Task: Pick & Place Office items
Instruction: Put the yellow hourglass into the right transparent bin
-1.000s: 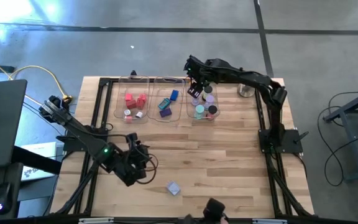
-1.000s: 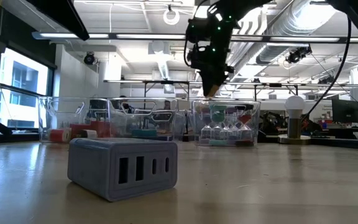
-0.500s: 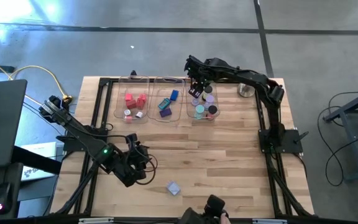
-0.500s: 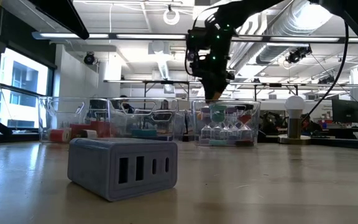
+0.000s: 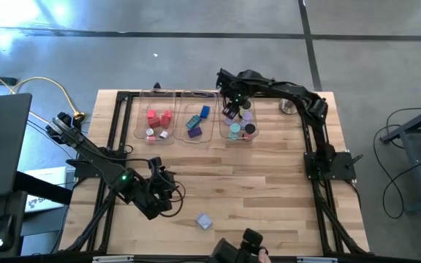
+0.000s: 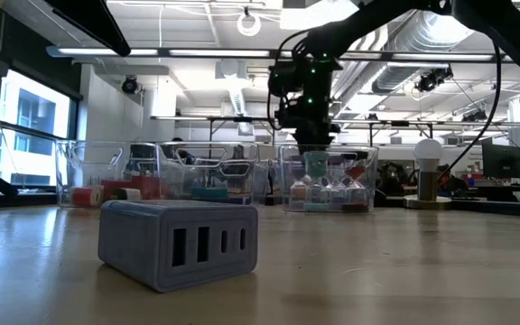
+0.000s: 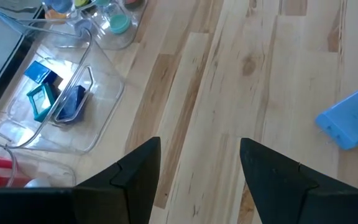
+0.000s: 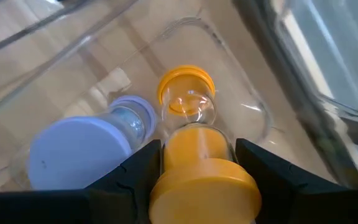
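Right tool [image 8: 194, 163] pinches an orange sand timer [image 8: 194, 149] over the right clear tray [image 5: 254, 136] | left tool [image 7: 194, 165] spread above the tabletop [image 5: 269, 183]

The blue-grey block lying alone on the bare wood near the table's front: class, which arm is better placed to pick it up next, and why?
The left. Its gripper hangs open close beside the block, with nothing in it. The right gripper is far off over the right-hand tray, shut on a yellow sand timer.

Orange hourglass [image 8: 194, 162], lavender hourglass [image 8: 82, 149]
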`<control>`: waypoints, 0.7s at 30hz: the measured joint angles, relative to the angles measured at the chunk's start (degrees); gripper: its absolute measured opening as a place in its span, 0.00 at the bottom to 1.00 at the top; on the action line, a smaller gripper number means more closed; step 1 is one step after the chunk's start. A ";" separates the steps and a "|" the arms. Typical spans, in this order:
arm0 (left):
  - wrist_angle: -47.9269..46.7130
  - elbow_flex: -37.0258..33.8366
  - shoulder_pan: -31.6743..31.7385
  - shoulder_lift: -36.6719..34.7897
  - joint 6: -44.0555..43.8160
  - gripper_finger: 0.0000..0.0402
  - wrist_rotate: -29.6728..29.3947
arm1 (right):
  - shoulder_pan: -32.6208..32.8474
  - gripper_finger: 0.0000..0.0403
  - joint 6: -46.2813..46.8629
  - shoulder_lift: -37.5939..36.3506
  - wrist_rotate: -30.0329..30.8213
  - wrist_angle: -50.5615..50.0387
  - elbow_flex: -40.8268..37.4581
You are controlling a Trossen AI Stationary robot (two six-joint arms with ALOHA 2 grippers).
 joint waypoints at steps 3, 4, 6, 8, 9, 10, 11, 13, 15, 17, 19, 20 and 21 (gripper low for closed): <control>-0.01 0.00 0.00 0.00 0.00 0.53 0.01 | 0.00 0.45 -0.37 0.05 -0.41 0.06 0.00; 0.00 0.00 0.00 0.00 0.00 0.53 0.01 | 0.00 0.45 -0.60 0.05 -0.45 0.43 0.00; -0.01 0.00 0.00 0.00 0.02 0.53 0.01 | -0.02 0.45 -0.73 0.05 -0.32 1.15 0.00; -0.01 0.00 0.00 0.00 0.02 0.53 0.01 | -0.15 0.45 -0.83 0.05 0.54 0.94 0.00; -0.01 0.00 0.00 0.00 0.02 0.53 0.01 | -0.27 0.45 -0.96 0.05 0.69 0.85 0.00; -0.01 0.00 0.00 0.00 0.02 0.53 0.01 | -0.36 0.45 -0.96 0.05 0.47 0.87 0.00; -0.01 0.00 0.00 0.00 0.02 0.53 0.00 | -0.43 0.45 -0.95 0.05 0.47 0.93 0.00; -0.01 0.00 0.00 0.00 0.02 0.53 0.00 | -0.44 0.45 -0.95 0.05 0.51 0.94 0.00; -0.01 0.00 0.00 0.00 0.02 0.53 -0.01 | -0.48 0.45 -0.95 0.05 0.48 0.90 0.00; -0.01 0.00 0.00 0.00 0.02 0.53 -0.01 | -0.68 0.45 -0.94 0.05 0.49 0.63 0.00; -0.01 0.00 0.00 0.00 0.02 0.53 -0.01 | -0.72 0.45 -0.82 0.05 0.47 0.47 0.00; 0.00 0.00 0.00 0.00 0.02 0.53 -0.01 | -0.74 0.46 -0.83 0.28 0.63 0.49 0.00; -0.01 0.00 0.00 0.00 0.02 0.53 -0.01 | -0.76 0.46 -0.84 0.48 0.60 0.45 0.00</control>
